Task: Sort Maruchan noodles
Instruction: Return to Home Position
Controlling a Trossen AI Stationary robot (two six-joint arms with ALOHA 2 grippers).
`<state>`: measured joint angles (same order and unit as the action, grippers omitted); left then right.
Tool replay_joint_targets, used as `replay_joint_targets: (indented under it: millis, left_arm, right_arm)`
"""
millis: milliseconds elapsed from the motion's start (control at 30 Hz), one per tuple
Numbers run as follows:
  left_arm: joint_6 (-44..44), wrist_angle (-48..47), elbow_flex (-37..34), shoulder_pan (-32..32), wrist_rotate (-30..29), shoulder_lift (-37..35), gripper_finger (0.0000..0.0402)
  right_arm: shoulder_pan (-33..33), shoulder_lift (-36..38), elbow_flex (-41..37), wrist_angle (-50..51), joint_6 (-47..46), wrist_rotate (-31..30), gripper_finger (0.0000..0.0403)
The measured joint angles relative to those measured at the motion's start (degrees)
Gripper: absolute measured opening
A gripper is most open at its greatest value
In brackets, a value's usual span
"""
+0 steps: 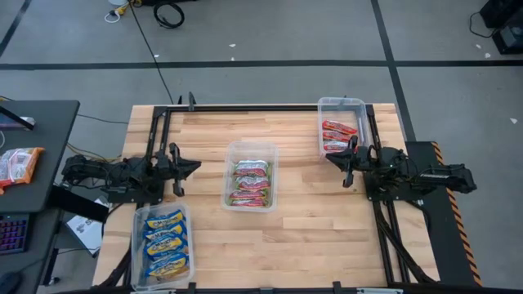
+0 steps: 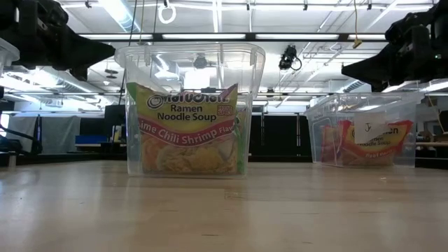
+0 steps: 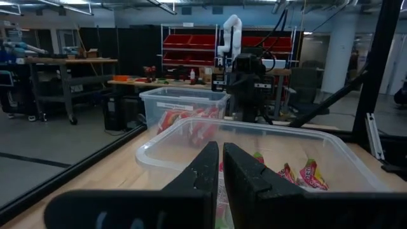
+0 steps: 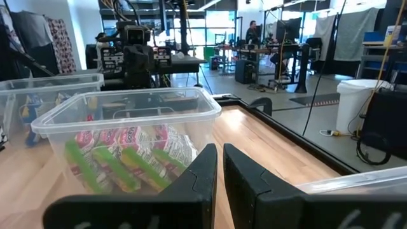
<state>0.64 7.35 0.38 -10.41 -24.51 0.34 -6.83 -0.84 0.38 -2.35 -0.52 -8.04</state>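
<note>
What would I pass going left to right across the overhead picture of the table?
Tub of blue noodle packets, tub of green-pink packets, tub of red packets. The left arm and right arm overlap the outer tubs, so I skip them.

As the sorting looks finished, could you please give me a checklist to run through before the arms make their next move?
1. Left gripper shut and holding nothing: ok.
2. Right gripper shut and holding nothing: ok.
3. Blue packets inside the left tub: ok.
4. Green-pink packets inside the middle tub: ok.
5. Red packets inside the right tub: ok.
6. Stray packet on the side desk belongs to this job: cannot tell.
</note>
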Motion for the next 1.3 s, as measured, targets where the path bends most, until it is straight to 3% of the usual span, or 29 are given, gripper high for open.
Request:
replay_joint_targets:
  millis: [333,567,833,1300]
  left_arm:
    - [-1.0,0.0,0.0,0.0,0.3,0.0,0.0029]
    - [-1.1,0.0,0.0,0.0,3.9,0.0,0.0029]
    - [5.8,-0.3,0.0,0.0,3.6,0.0,0.0029]
    - [-1.0,1.7,0.0,0.0,5.8,0.0,0.0029]
  right_arm:
    - [0.0,0.0,0.0,0.0,-2.0,0.2,0.0032]
    - [0.0,0.0,0.0,-0.1,-7.3,0.2,0.0032]
    - [0.0,0.0,0.0,-0.1,-7.2,0.2,0.0032]
    - [0.0,0.0,0.0,-0.1,-7.2,0.2,0.0032]
